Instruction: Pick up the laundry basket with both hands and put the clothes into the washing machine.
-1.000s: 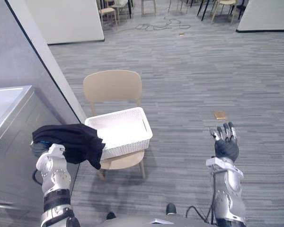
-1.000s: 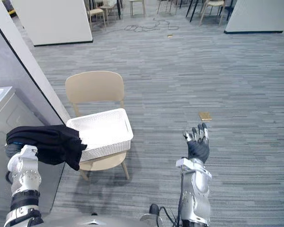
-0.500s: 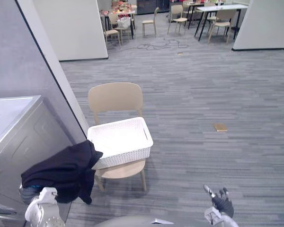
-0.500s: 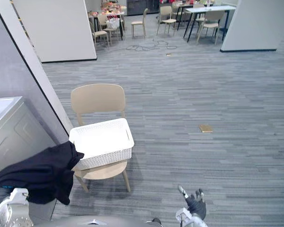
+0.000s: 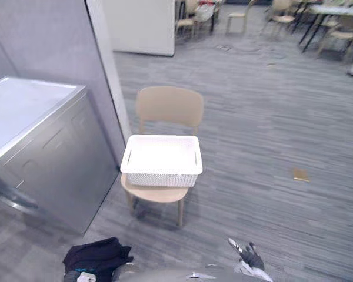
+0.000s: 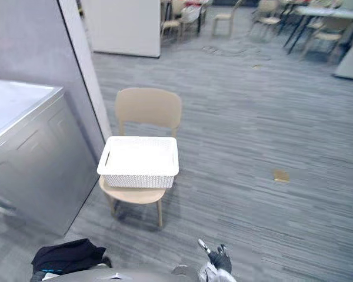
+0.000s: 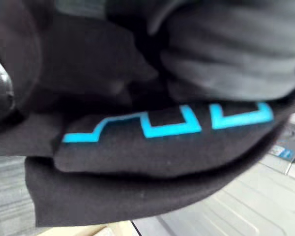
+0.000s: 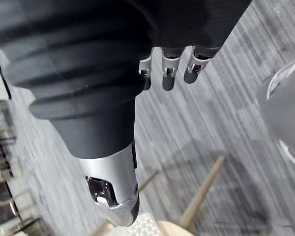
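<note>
Risk entry. The dark garment [image 5: 97, 255] hung low over my left hand [image 7: 236, 54], well short of the washing machine [image 5: 41, 147]. I could not tell what hold the hand had on it, so a quick lift could probably shed it onto the floor [image 5: 265, 135]. The right hand [image 5: 247, 255] was low, its fingers [image 8: 167, 73] straight and holding nothing. The white laundry basket [image 5: 162, 160] sat on the chair [image 5: 169, 106] and looked empty. I could not make out the washer's door, so I judged a blind swing might catch the machine's near corner. The partition [image 5: 47, 35] stood just beside the chair back. Open floor lay to the right, apart from a small tan object [image 5: 300, 174].
</note>
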